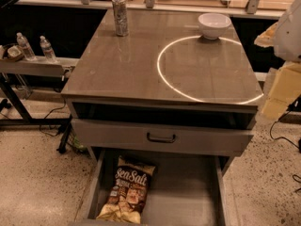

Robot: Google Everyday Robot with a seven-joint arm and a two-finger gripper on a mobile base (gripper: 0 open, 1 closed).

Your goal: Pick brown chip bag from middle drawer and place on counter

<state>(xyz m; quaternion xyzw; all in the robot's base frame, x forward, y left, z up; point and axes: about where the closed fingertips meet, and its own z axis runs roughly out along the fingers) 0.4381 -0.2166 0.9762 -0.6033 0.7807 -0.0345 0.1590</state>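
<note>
The brown chip bag (127,189) lies flat in the left part of the open middle drawer (183,192), with its "Sea Salt" script facing up. The drawer is pulled out toward me below a closed drawer front with a black handle (161,138). The counter (117,65) above carries a thin white ring (159,65) on its right half. My gripper (281,91) shows as pale yellow and white parts at the right edge of the view, beside the counter's right side. It is far above and to the right of the bag and holds nothing that I can see.
A white bowl (214,25) sits at the ring's far edge. A silver can (120,16) stands at the counter's back left. A narrow side shelf (33,66) on the left holds two water bottles (26,46). Cables lie on the speckled floor on both sides.
</note>
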